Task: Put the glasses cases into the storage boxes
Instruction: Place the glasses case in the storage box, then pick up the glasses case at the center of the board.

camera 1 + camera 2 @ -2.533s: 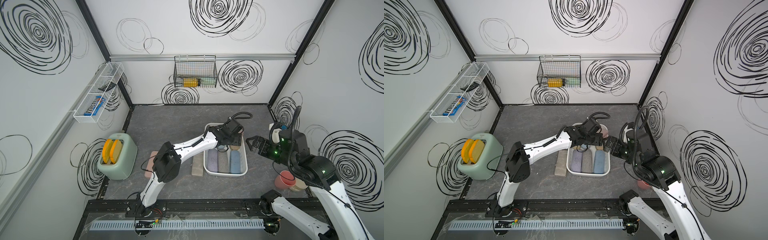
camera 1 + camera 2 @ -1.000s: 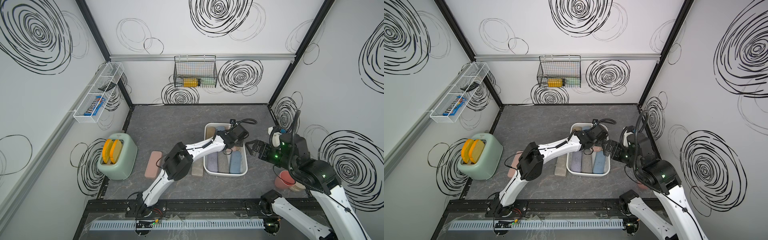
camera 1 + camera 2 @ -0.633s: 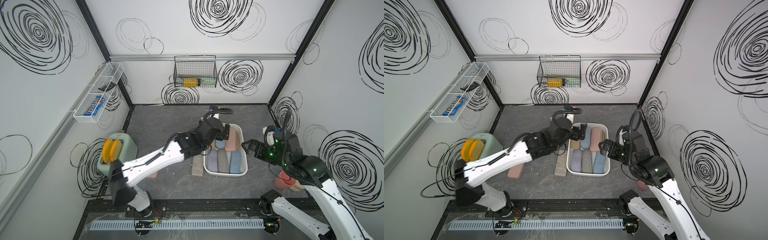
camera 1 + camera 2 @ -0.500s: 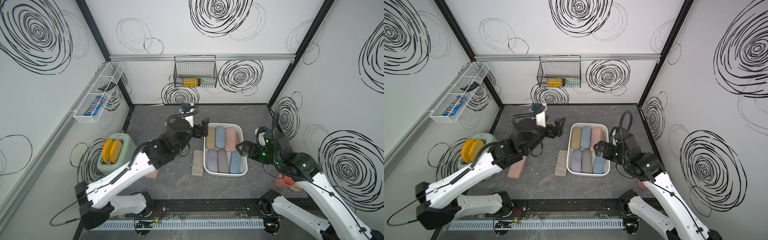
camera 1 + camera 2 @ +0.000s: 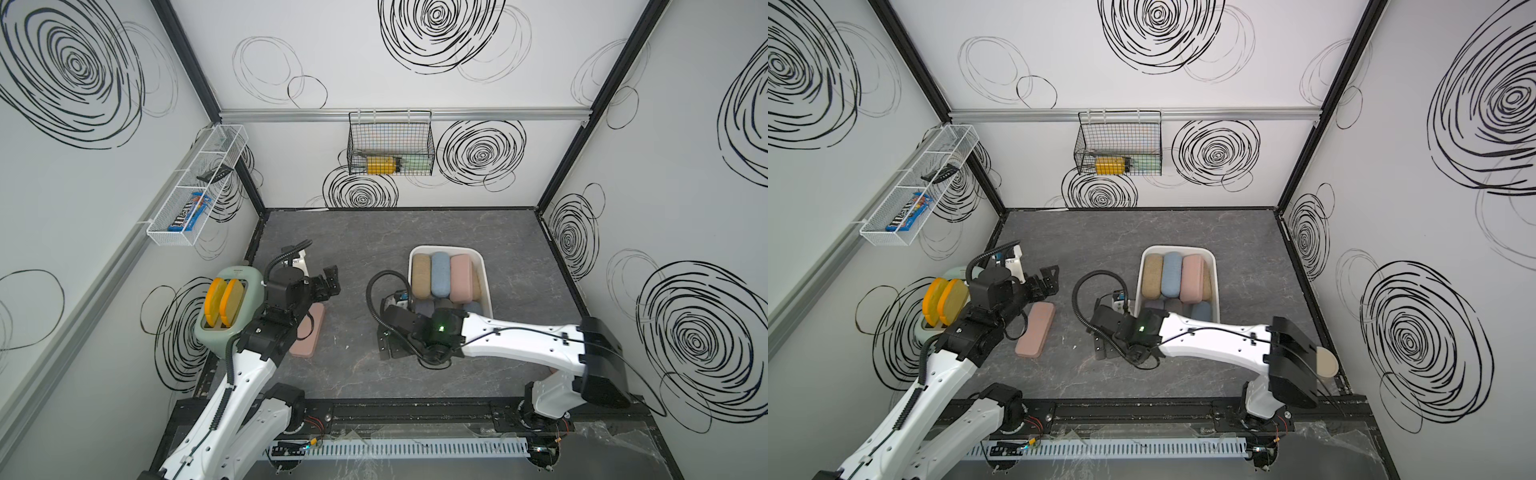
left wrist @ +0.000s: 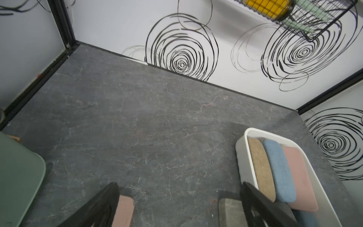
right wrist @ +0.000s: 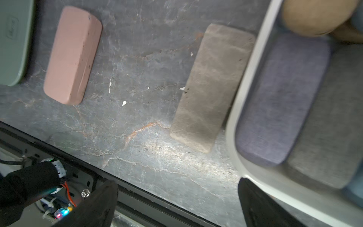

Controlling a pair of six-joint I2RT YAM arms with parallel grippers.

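The white rectangular plastic bin with a rolled rim point(image 5: 485, 286) is sitting on the dark grey marbled tabletop point(image 5: 365, 241). Across the bin's far half, a tan fabric case point(image 5: 420, 276), a light blue fabric case point(image 5: 440, 274) and a pink fabric case point(image 5: 461, 278) are lying side by side. A lilac fabric case, a grey fabric case and a blue fabric case are filling its near half. A grey-brown marbled oblong case point(image 7: 212, 86) is lying just beside the bin's left wall, and a dusty-pink hard oblong case point(image 5: 1035, 328) is resting well to the bin's left. The right gripper point(image 5: 1104, 349) is hanging low by the bin's near-left corner, jaws spread wide and gripping nothing. The left gripper point(image 5: 328, 282) is hovering well left of the bin, likewise spread and empty.
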